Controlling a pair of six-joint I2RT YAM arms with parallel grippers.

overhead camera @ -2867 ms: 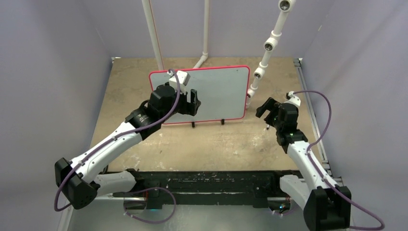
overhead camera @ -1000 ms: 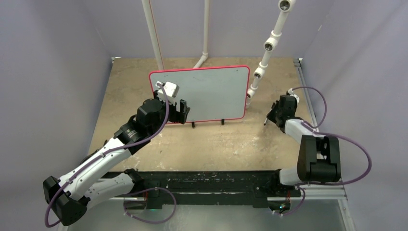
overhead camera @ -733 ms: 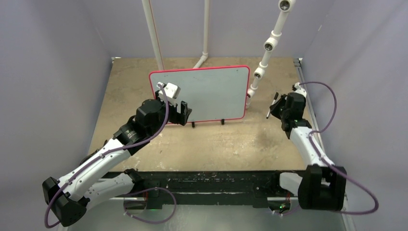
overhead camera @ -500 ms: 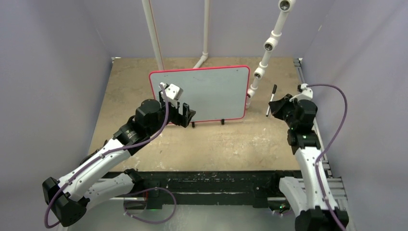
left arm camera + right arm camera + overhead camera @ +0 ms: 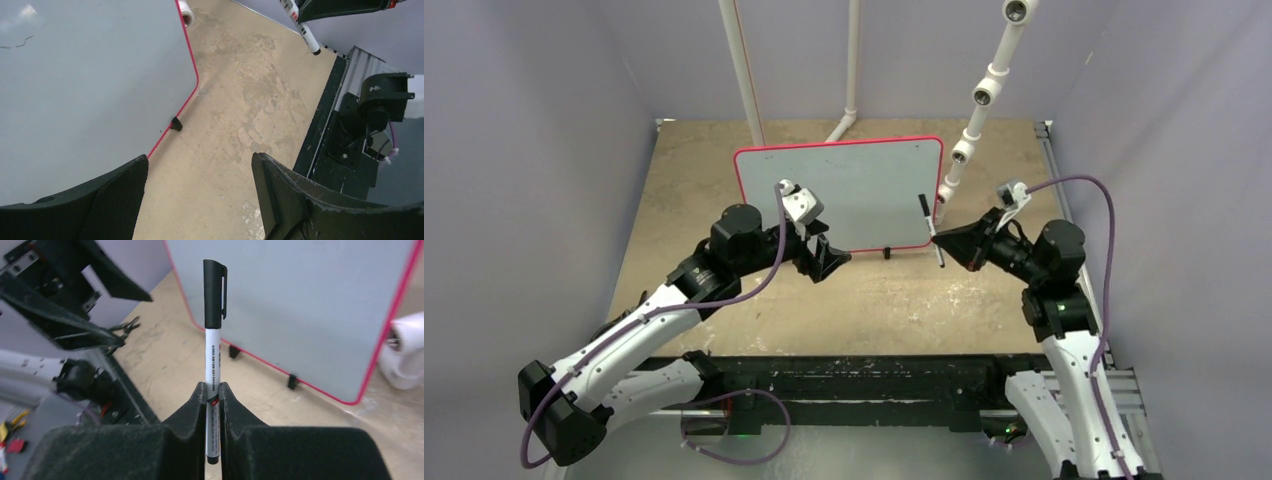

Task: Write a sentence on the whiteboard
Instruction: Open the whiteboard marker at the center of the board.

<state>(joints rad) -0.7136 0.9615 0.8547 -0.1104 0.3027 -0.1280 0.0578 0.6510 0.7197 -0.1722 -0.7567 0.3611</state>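
Now the whiteboard [image 5: 864, 190] stands upright on the desk [image 5: 874, 300]. The right tool [image 5: 941, 241] grasps a capped pen [image 5: 930, 226] beside its lower right corner; the left tool [image 5: 826, 258] is released near its bottom edge.

This is looking like a robotics lab cell: plain lavender panels [image 5: 524, 150] are enclosing a scuffed tan table [image 5: 874, 300], white PVC pipes [image 5: 746, 80] are rising at its far edge, and a black mounting rail [image 5: 854, 376] is running along its near edge
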